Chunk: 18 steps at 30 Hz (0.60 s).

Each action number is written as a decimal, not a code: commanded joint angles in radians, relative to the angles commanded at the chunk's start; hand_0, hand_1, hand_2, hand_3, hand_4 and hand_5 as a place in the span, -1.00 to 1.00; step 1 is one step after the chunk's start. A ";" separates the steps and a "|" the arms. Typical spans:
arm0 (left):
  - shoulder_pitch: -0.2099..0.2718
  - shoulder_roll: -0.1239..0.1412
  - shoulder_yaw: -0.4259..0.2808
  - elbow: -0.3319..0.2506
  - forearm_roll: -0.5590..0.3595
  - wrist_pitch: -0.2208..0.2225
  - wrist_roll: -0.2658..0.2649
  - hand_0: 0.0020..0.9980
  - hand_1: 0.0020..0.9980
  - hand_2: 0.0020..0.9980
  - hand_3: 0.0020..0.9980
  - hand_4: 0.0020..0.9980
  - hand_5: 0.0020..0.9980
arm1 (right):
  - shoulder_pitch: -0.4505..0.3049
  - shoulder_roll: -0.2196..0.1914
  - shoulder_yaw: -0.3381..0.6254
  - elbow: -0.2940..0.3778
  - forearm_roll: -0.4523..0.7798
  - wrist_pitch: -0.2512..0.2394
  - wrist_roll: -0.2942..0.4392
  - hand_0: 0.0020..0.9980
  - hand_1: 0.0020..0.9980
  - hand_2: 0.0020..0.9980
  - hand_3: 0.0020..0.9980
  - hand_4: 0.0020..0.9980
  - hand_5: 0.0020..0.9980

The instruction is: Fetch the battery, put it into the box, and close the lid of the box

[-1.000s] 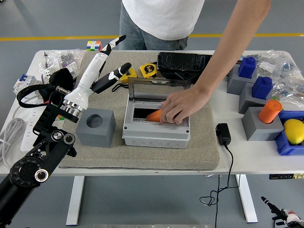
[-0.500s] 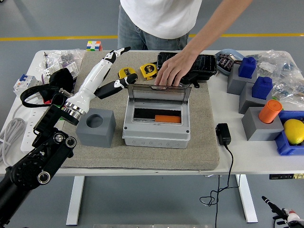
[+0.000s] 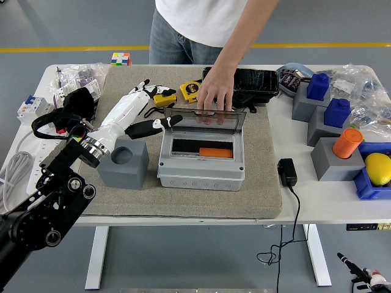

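Note:
A grey box (image 3: 201, 165) stands on the felt mat (image 3: 263, 189) at mid table. Its clear lid (image 3: 205, 120) stands open and upright at the back. An orange battery (image 3: 215, 152) lies inside the box. A person's hand (image 3: 214, 91) rests on the lid's top edge. My left hand (image 3: 153, 110), white with black fingertips, is open, its thumb beside the lid's left edge and its fingers spread towards the tape measures. A grey holder block (image 3: 124, 163) with an empty round hole sits under my left forearm.
Two yellow tape measures (image 3: 190, 90) and a black case (image 3: 253, 85) lie behind the box. Grey blocks with blue and orange parts (image 3: 336, 131) stand at right, with a blue bin holding a yellow fruit (image 3: 377, 168). A black adapter (image 3: 287, 172) and cable lie right of the mat. Clutter fills the left edge.
The person's hand left the battery in the box and moved up to the lid's top edge. My left hand lowered and moved right towards the lid.

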 joint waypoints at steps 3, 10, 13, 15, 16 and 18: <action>0.002 0.012 0.005 -0.010 0.021 -0.011 0.008 1.00 0.71 0.51 0.55 1.00 1.00 | 0.000 0.000 -0.002 0.000 0.001 0.000 0.000 0.66 0.53 0.49 0.65 1.00 1.00; 0.002 0.041 0.019 -0.042 0.035 -0.028 0.019 1.00 0.64 0.45 0.47 1.00 1.00 | 0.004 -0.003 0.002 0.000 -0.002 0.000 0.000 0.66 0.53 0.49 0.64 1.00 1.00; 0.005 0.052 0.032 -0.059 0.039 -0.046 0.027 1.00 0.64 0.45 0.47 1.00 1.00 | 0.004 -0.004 0.008 0.000 -0.007 0.000 -0.001 0.66 0.53 0.49 0.64 1.00 1.00; 0.008 0.062 0.044 -0.070 0.043 -0.052 0.031 1.00 0.61 0.39 0.41 1.00 1.00 | 0.004 -0.005 0.011 0.000 -0.008 0.000 -0.001 0.66 0.53 0.49 0.64 1.00 1.00; 0.010 0.065 0.047 -0.074 0.046 -0.054 0.033 1.00 0.61 0.39 0.41 1.00 1.00 | 0.004 -0.005 0.011 0.000 -0.008 0.000 -0.001 0.66 0.53 0.49 0.64 1.00 1.00; 0.013 0.074 0.056 -0.083 0.048 -0.062 0.039 1.00 0.61 0.39 0.41 1.00 1.00 | 0.004 -0.006 0.013 0.000 -0.010 0.000 -0.001 0.66 0.53 0.49 0.64 1.00 1.00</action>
